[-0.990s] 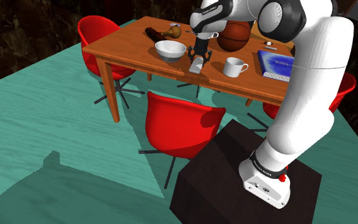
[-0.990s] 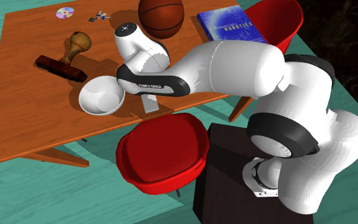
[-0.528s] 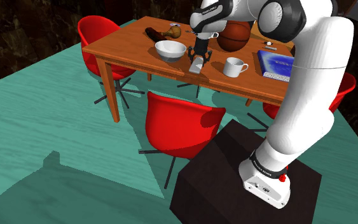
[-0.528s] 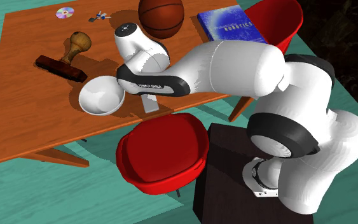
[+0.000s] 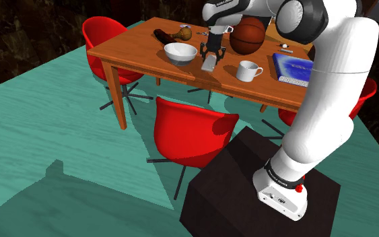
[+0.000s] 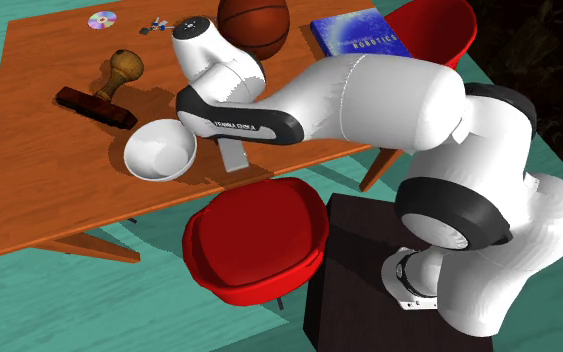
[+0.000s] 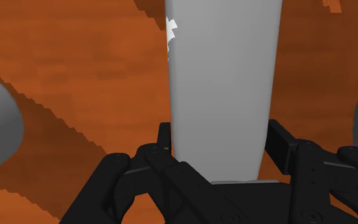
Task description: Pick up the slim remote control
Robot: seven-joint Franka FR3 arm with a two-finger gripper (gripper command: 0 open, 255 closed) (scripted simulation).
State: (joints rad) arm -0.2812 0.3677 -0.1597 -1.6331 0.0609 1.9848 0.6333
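The end effector is gripping the slim remote control, a plain grey slab, with one black finger pressing on each long edge near the end closest to the palm. The jaws are standing at a narrow setting fixed by the width of the slab. The remote control is lying directly ahead of the end effector, its long axis running across the line of the fingers and roughly level with the desk. In the shoulder view the slab is sticking out from the fingertips toward the near edge of the desk, between the white bowl and the white mug, with the basketball behind it, and it is close to flat. It is sitting very close to the desk top, and the views are not settling whether it is fully clear of the surface. In the second exterior view the free end of the slab is projecting from beneath the hand, just beside the bowl. Judgement: the grasp is made and the lift is in hand. Because the grip is sitting at one end, most of the length is overhanging, so the slab is likely to pivot between the fingers if the rise is abrupt; a straight upward travel is asking the least clearance from bowl and mug
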